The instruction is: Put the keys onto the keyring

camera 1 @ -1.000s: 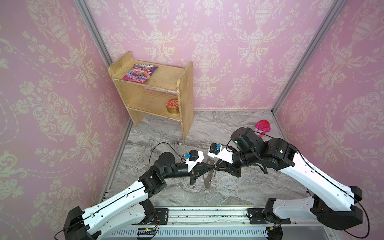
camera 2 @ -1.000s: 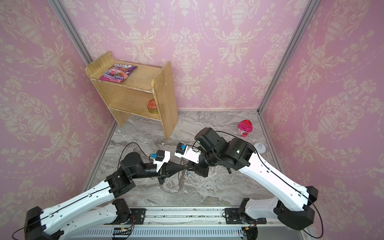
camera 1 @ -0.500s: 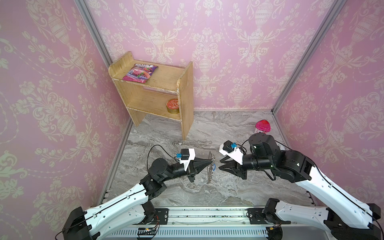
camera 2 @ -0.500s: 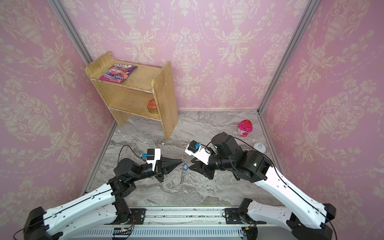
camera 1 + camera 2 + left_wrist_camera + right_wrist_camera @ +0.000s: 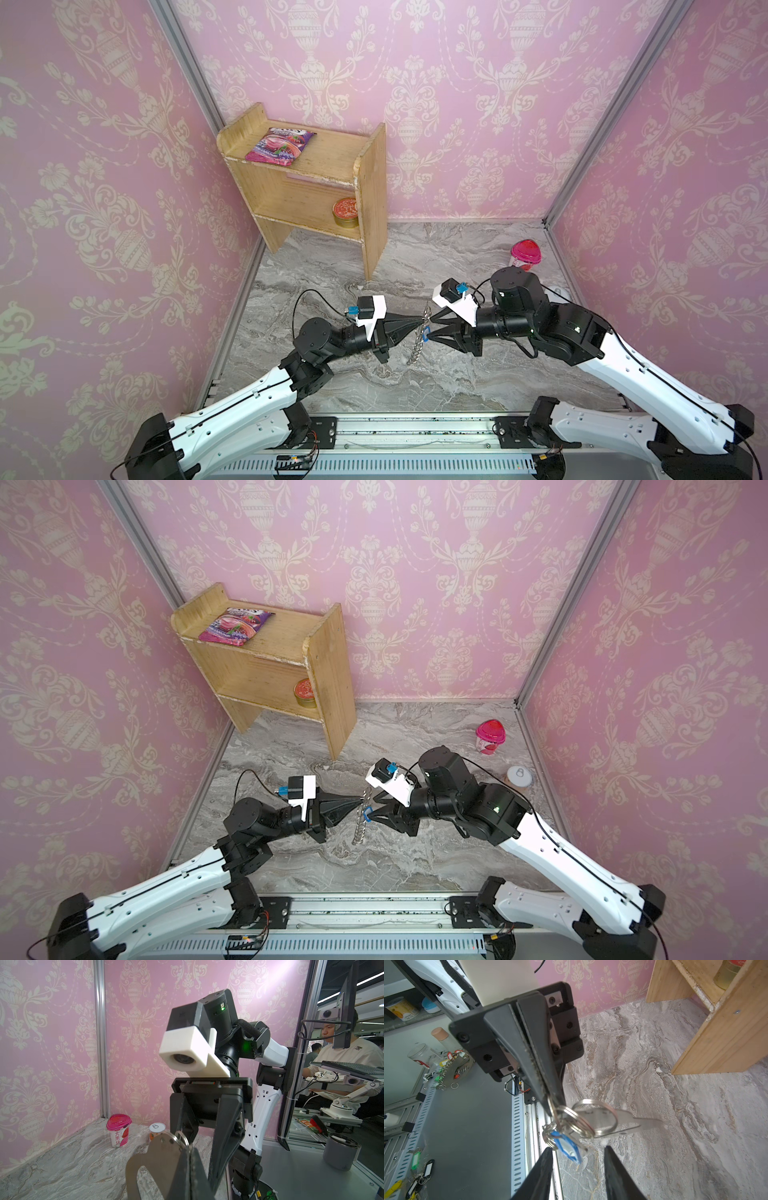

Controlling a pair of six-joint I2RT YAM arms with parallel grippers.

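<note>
1. The keyring (image 5: 414,351) hangs edge-on above the middle of the marble table (image 5: 415,257) in both top views. Its length runs roughly from 12 to 6 o'clock (the left wrist view shows it as a flat grey plate with a long slot).
2. The left gripper (image 5: 417,321) reaches in from 9 o'clock. Its jaws are pressed together on the plate near the end that carries the split rings (image 5: 581,1122).
3. The keys (image 5: 568,1147), with their blue tag, dangle from those rings just below the left gripper's tips, clear of the table.
4. The right gripper (image 5: 431,328) faces them from 3 o'clock with its jaws apart, one fingertip on each side of the tag. As far as the right wrist view shows, neither fingertip touches it.
5. From the keyring, the wooden shelf (image 5: 328,166) stands at 11 o'clock, with a snack pouch (image 5: 279,145) on top and a tin (image 5: 346,210) on its lower board.
6. A pink-lidded cup (image 5: 490,735) sits at 2 o'clock and a can (image 5: 518,776) at 3 o'clock, near the wall.
</note>
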